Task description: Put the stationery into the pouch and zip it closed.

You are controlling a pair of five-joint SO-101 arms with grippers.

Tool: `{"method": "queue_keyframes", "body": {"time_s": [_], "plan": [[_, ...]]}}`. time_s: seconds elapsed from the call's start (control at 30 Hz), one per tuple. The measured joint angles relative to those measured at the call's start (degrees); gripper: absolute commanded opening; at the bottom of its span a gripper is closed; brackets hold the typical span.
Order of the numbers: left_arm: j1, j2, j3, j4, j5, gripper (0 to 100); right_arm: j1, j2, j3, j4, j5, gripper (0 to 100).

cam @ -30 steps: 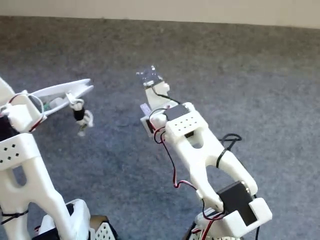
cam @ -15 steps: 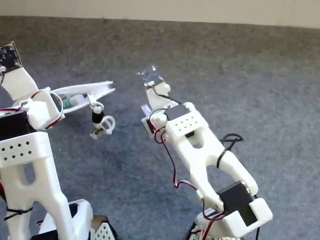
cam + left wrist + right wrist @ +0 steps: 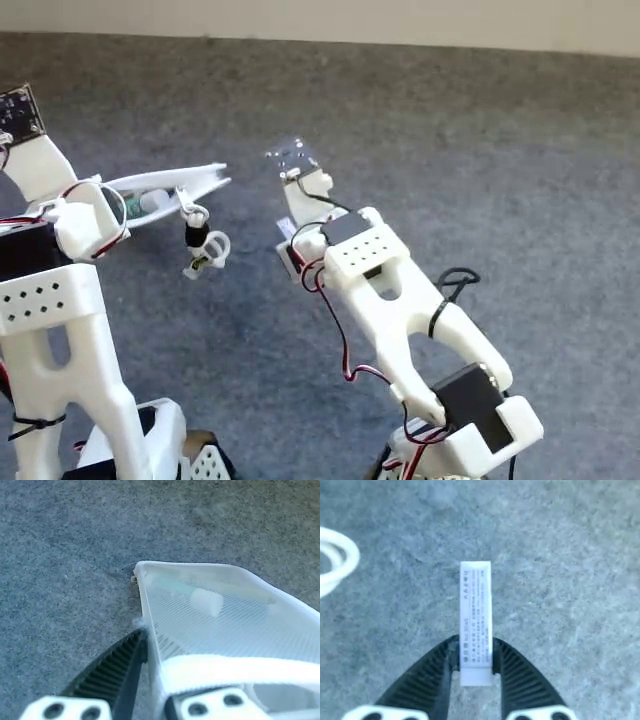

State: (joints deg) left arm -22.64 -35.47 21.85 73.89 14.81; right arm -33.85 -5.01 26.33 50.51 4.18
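In the high view the left arm (image 3: 60,290) stands at the near left and holds a see-through pouch (image 3: 185,182) upright above the grey carpet (image 3: 450,130). The pouch's cord (image 3: 200,245), with a black bead and a white ring, hangs below its right end. The right arm (image 3: 400,300) reaches from the near right toward the middle, and its tip is just right of the cord. In the left wrist view the left gripper (image 3: 150,652) is clamped on the pouch's near edge, with the black ribbed jaw pressed against the mesh wall. A small white block (image 3: 206,601) lies inside the pouch. In the right wrist view the right gripper (image 3: 475,647) pinches one end of a printed white strip (image 3: 475,600) between nearly closed jaws. The strip points away over the carpet, and the cord's ring is off to one side.
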Motion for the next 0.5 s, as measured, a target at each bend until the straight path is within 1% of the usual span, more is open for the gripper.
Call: {"method": "queue_keyframes", "body": {"time_s": [0.17,0.33,0.5], "plan": [[0.0,0.0,0.0,0.0,0.0,1,0.0,0.0,0.0,1.1,0.0,16.3],[0.0,0.0,0.0,0.0,0.0,1,-2.0,0.2,-0.2,1.4,-0.1,16.3],[0.0,0.0,0.0,0.0,0.0,1,-2.2,8.0,-6.4,1.7,-0.1,16.3]]}}
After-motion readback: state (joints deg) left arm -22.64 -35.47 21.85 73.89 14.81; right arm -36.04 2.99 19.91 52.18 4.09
